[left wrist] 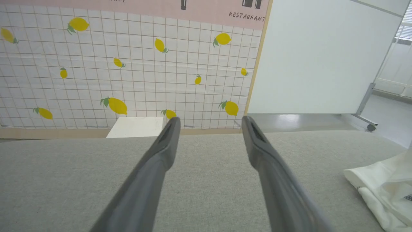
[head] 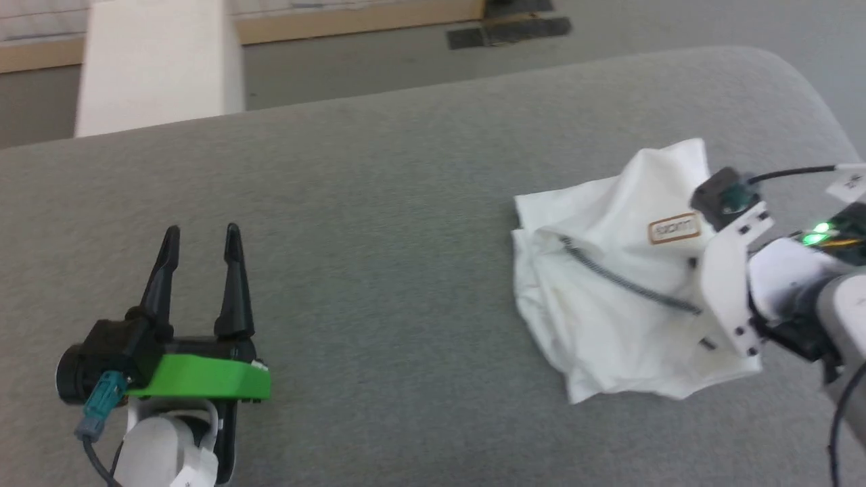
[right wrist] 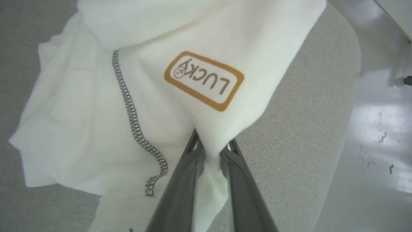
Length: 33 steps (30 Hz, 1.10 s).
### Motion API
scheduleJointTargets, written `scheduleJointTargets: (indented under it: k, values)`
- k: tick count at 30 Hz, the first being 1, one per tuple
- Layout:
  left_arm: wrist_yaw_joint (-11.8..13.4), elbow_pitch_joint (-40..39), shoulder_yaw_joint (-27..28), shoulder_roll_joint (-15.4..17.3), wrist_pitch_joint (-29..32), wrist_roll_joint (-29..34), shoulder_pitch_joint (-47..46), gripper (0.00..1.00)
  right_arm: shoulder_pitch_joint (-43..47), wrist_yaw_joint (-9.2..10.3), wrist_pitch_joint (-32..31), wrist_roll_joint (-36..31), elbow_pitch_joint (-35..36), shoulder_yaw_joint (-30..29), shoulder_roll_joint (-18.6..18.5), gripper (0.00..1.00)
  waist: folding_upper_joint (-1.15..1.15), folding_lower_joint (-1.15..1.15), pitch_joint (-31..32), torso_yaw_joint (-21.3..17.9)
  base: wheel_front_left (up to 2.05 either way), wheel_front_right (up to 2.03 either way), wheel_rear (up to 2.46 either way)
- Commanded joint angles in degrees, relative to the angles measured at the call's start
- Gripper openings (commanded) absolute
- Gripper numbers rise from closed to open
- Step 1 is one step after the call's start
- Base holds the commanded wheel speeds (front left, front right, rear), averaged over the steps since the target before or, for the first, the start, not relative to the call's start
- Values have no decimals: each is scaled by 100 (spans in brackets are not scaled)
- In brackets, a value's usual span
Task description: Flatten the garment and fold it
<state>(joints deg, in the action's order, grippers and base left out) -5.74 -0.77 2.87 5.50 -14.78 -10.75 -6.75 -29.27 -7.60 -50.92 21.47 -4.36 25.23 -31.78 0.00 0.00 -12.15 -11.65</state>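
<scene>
The garment (head: 609, 284) is a crumpled white T-shirt with a dark zigzag seam and a tan "LUCKY" label, lying at the right of the grey table (head: 379, 223). In the right wrist view my right gripper (right wrist: 212, 146) is shut on a fold of the garment (right wrist: 180, 90) just below the label, the cloth bunched between its two fingers. From the head view, that gripper's own white mount hides its fingers. My left gripper (head: 201, 240) hovers open and empty over the table's near left. The left wrist view catches the garment's edge (left wrist: 383, 187) at lower right, beyond the left gripper (left wrist: 209, 122).
A white rectangular box (head: 159, 64) stands behind the table's far left edge. The table's rounded right corner (right wrist: 338, 48) lies close to the garment, with pale floor (right wrist: 379, 129) beyond. A lemon-patterned wall (left wrist: 128, 64) and a white panel (left wrist: 322, 58) stand behind.
</scene>
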Motion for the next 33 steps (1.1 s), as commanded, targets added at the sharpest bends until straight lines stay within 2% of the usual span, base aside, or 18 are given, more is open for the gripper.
scheduleJointTargets:
  k: [1, 6, 13, 21, 25, 26, 27, 28, 33]
  values:
    - [-33, -21, -19, 43, -22, 84, -110, 100, -162, 11, 17, 35, 24, -23, -147, 0, 0, 0, -338, -610, 0, 0, 0]
    - [-54, -47, -91, 152, -11, 112, -253, 100, -380, 11, 246, 71, -182, -70, -632, 0, 0, 0, -716, -663, 0, 0, 0]
    - [-61, -275, -122, 359, 149, 162, -455, 100, -547, 11, 840, 7, -879, -454, -1215, 0, 0, 0, -1293, -356, 0, 0, 0]
    - [-29, -545, -49, 539, 296, 157, -543, 100, -630, 11, 1456, -472, -1773, -1582, -1364, 0, 0, 0, -1639, -84, 0, 0, 0]
    - [-18, -606, -50, 578, 325, 146, -552, 100, -620, 11, 1620, -801, -2139, -2146, -1232, 0, 0, 0, -1698, -35, 0, 0, 0]
    - [-15, -611, -51, 586, 329, 142, -553, 100, -616, 11, 1718, -936, -2181, -2280, -1180, 17, 0, 0, -1704, -30, 0, 0, 0]
    - [-11, -609, -49, 591, 329, 137, -554, 100, -613, 11, 1811, -1041, -2199, -2383, -1130, 43, 0, 0, -1703, -29, 0, 0, 0]
    - [-5, -598, -48, 596, 328, 132, -555, 100, -612, 11, 1966, -1176, -2206, -2539, -1056, 100, 0, 0, -1691, -29, 0, 0, 0]
    - [21, -447, -89, 539, 271, 90, -550, 100, -535, 11, 2604, -1556, -2150, -3120, -751, 100, 0, 0, -1418, 18, 0, 0, 0]
